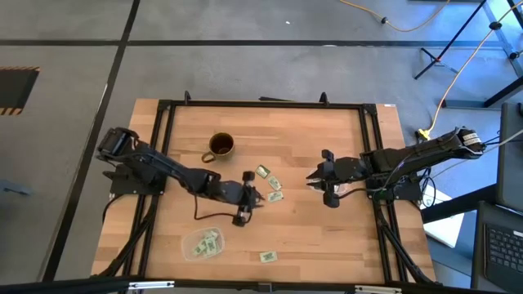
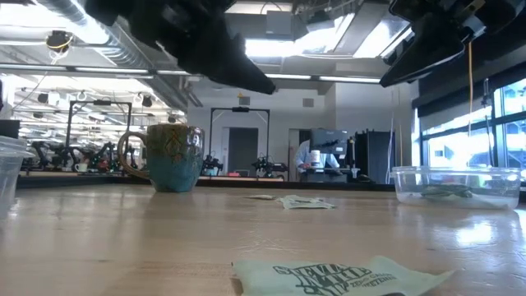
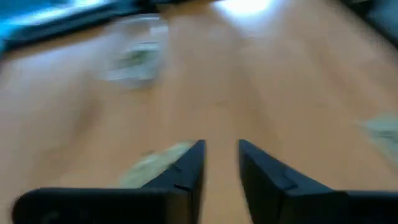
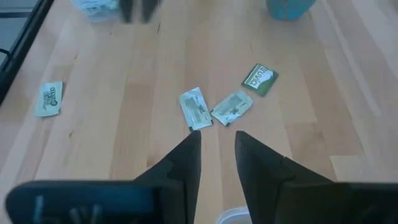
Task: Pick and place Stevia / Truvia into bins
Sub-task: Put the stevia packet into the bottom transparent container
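A cluster of three flat paper Stevia sachets (image 1: 269,184), green and white, is seen just beside the glazed mug (image 1: 221,146) on the butcher-block table (image 1: 327,237); a fourth sachet (image 1: 268,256) lies well apart from the mug. The left gripper (image 1: 245,206) is held above the wood near the cluster, fingers slightly parted and empty, probably poised for a pick. The clear, round-cornered bin (image 1: 204,243) already holds several sachets. The right gripper (image 1: 320,184) waits beyond the cluster from the mug, likewise parted and empty.

Lighting, as I see it: bright ceiling glare in low view; left wrist view motion-blurred throughout; table (image 1: 327,237) evenly lit.
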Controlling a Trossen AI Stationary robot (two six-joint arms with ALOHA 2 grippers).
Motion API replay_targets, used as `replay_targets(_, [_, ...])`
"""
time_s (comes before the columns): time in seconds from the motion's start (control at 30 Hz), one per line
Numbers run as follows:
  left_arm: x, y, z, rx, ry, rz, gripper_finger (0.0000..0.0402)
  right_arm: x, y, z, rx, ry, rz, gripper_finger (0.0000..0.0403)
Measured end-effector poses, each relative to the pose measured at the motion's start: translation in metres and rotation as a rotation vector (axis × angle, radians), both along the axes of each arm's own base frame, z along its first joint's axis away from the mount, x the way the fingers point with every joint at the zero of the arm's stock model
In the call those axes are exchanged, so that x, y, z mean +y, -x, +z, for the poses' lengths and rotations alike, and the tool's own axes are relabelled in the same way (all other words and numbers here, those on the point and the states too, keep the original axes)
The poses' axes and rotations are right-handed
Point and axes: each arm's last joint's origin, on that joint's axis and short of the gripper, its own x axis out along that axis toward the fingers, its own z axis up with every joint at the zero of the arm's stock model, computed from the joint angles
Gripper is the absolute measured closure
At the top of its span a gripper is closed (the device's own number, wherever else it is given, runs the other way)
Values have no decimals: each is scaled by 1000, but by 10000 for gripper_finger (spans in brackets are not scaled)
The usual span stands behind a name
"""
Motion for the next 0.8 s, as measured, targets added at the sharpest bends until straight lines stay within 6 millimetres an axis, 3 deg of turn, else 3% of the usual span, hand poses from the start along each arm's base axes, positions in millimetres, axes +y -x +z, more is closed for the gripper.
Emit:
replay_targets(0.17, [-18, -13, -6, 47, 129, -233, 315, 0, 0, 0, 4, 15, 12, 301])
replay_targets(0.47, [-65, -48, -33, 196, 136, -358, 316, 0, 0, 0, 2, 19, 16, 301])
replay_targets(0.8, [-110, -63, -25, 336, 20, -450, 316, 0, 0, 0, 3, 42, 33, 301])
